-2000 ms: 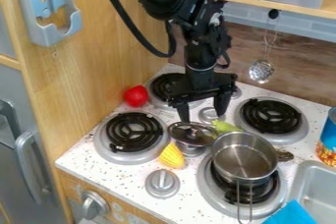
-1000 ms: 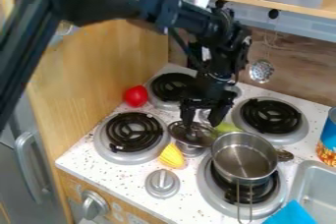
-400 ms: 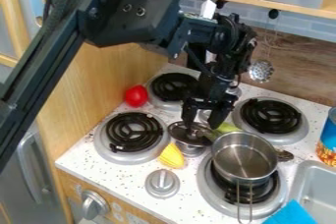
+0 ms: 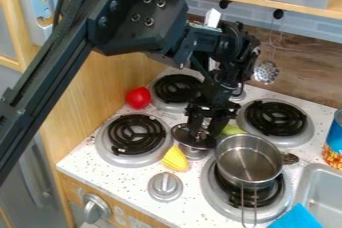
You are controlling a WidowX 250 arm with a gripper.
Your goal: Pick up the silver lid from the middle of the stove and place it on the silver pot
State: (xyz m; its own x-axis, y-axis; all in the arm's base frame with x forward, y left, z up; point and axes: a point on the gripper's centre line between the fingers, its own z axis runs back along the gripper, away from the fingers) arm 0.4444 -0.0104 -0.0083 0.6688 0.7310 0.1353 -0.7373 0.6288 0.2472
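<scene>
Beside the saucepan (image 4: pixel 248 158), the pincer (image 4: pixel 204 133) is seen part-open at the lid (image 4: pixel 180 132); grasping seems under way, careful closing required.

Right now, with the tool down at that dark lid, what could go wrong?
The tool is low over the lid; an off-centre push might tip or slide it. The open steel pot sits close beside, so sideways drift could knock its rim. The yellow toy lies near the lid's front edge and might get nudged.
</scene>
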